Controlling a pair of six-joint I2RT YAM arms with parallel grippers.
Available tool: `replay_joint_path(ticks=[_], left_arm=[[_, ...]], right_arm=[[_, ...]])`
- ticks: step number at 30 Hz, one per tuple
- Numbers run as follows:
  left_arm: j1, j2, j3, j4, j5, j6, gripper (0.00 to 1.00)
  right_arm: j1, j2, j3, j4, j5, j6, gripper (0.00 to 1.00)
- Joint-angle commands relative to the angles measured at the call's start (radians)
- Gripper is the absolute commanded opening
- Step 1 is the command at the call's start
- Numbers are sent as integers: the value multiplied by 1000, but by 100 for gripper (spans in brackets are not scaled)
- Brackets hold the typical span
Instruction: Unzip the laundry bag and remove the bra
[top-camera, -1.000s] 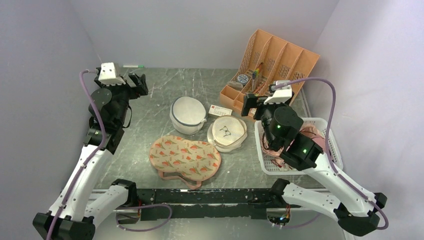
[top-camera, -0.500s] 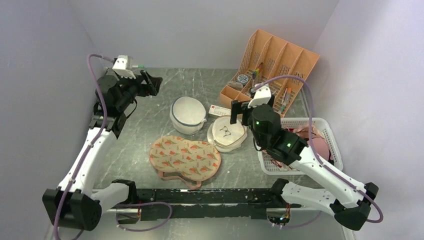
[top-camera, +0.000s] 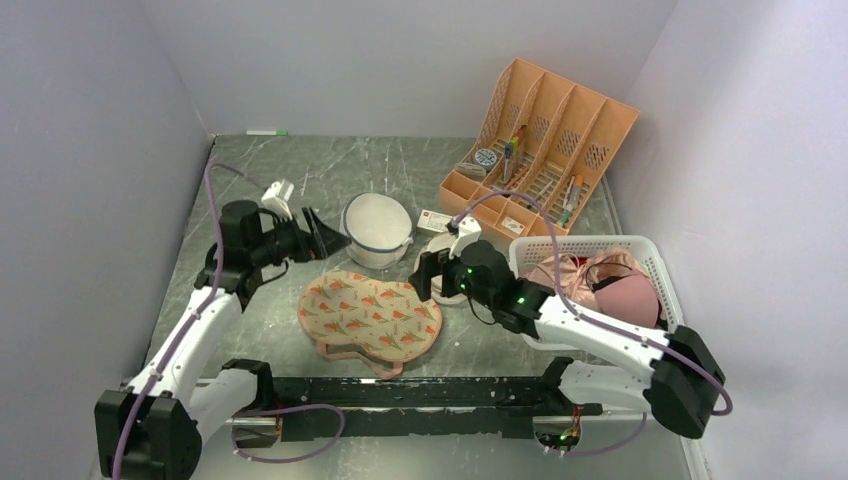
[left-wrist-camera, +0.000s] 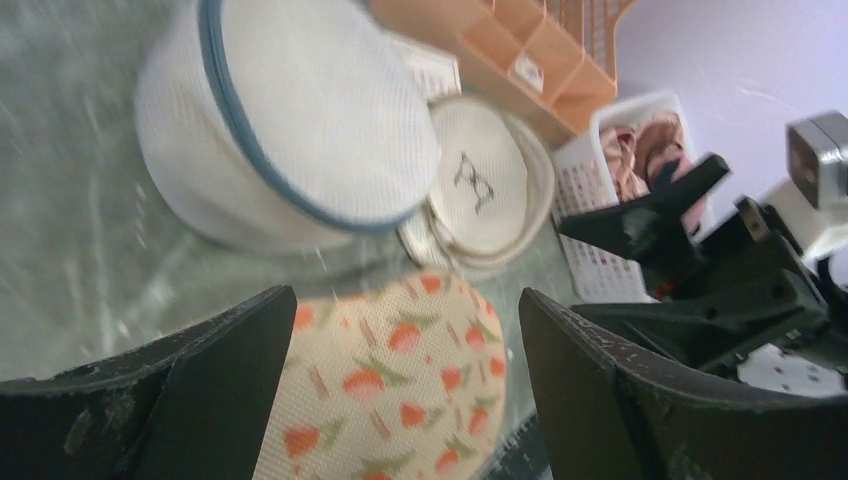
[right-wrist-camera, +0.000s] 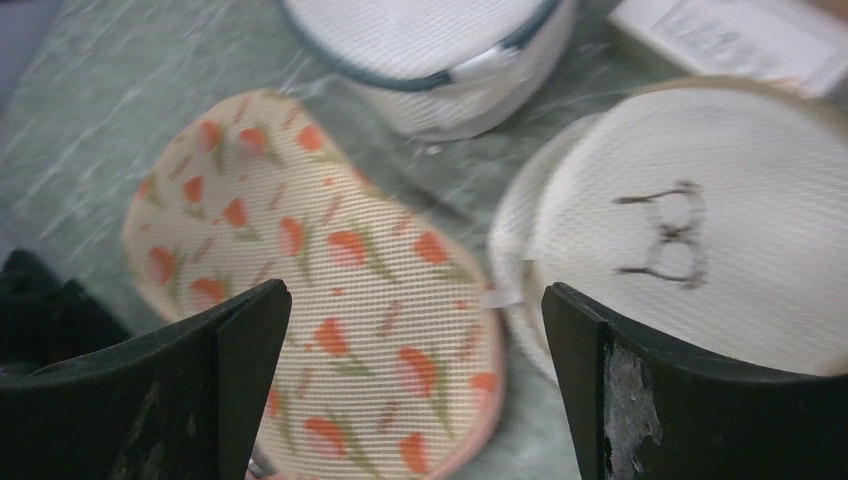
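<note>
The laundry bag (top-camera: 370, 315) lies flat on the table near the front, beige with an orange-red print and pink edging, and looks closed. It also shows in the left wrist view (left-wrist-camera: 400, 400) and the right wrist view (right-wrist-camera: 320, 290). My left gripper (top-camera: 322, 235) is open and empty, hovering just beyond the bag's far left end (left-wrist-camera: 405, 295). My right gripper (top-camera: 428, 275) is open and empty, low over the bag's right end (right-wrist-camera: 416, 290). No black bra is in view.
A white dome mesh bag (top-camera: 377, 228) with blue trim stands behind the laundry bag. A round cream bag (top-camera: 460, 255) with a glasses drawing lies under my right arm. A white basket (top-camera: 580, 242) of pink garments is at right, an orange organizer (top-camera: 540, 140) behind it.
Both arms have come down and inward from raised poses. The left gripper dropped to the bag's far left end. The right gripper swung left from near the organizer to the bag's right end.
</note>
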Motion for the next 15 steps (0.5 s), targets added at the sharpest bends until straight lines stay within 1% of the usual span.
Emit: replay_joint_path(ticks=[1, 4, 7, 10, 13, 15], left_arm=[[10, -75, -130, -19, 135, -169, 94], [9, -117, -206, -22, 152, -227, 93], [9, -142, -236, -16, 162, -268, 94], [9, -129, -238, -3, 182, -286, 94], [3, -113, -267, 56, 208, -318, 94], [-9, -113, -297, 107, 200, -339, 93]], right_arm=[[4, 82, -3, 237, -255, 127, 100], [5, 119, 2, 209, -292, 154, 100], [5, 122, -4, 116, -234, 191, 100], [5, 106, -38, 42, -200, 212, 100], [5, 77, -78, -18, -166, 217, 100], [4, 58, -102, -57, -131, 227, 100]])
